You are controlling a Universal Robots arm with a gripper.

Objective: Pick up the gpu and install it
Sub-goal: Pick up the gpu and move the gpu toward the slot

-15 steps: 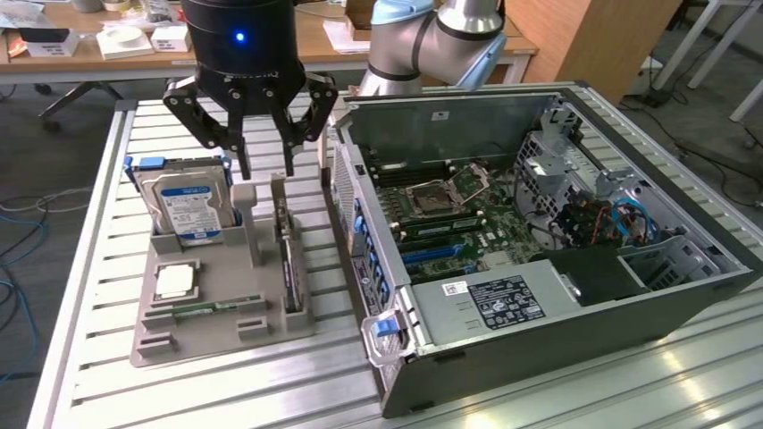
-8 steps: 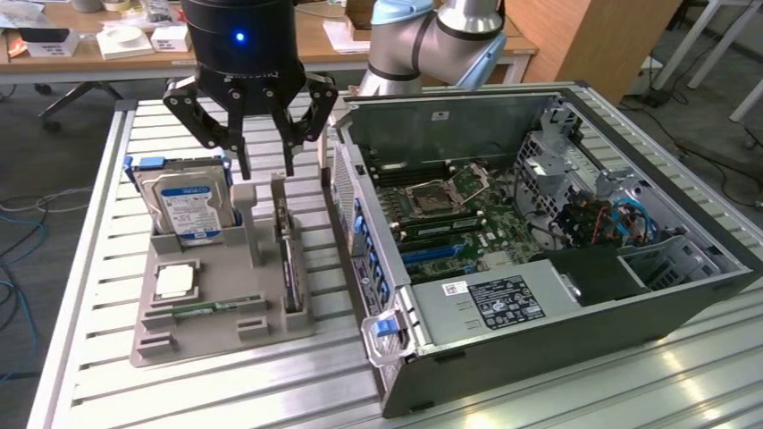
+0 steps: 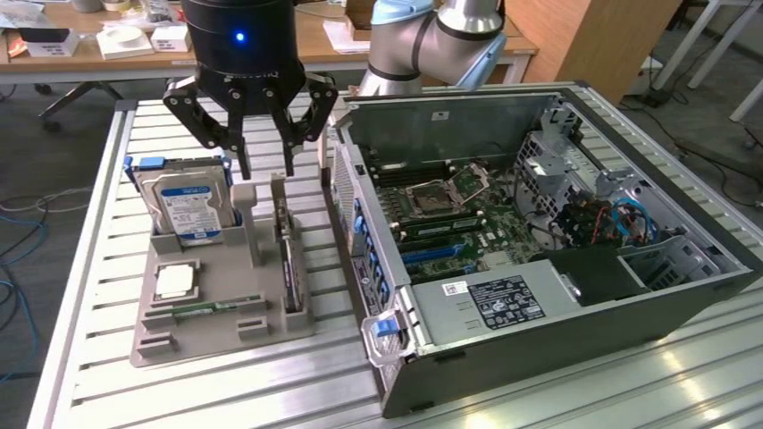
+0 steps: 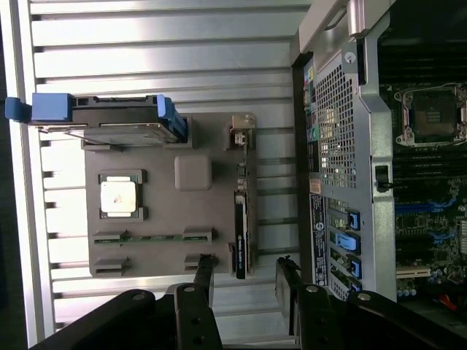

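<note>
Overhead, one end effector, jaws spread and empty, above one gpu, beside one hard drive, one processor chip.

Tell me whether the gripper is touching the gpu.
Apart. In the wrist view the open gripper straddles the gpu, with bare holder showing between each jaw and the card.

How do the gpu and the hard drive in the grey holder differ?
The hard drive is thick, silver and blue-labelled; the gpu is a thin dark card. The hard drive stands upright and tall; the gpu sits low on its long edge. Both sit in the grey holder.
</note>
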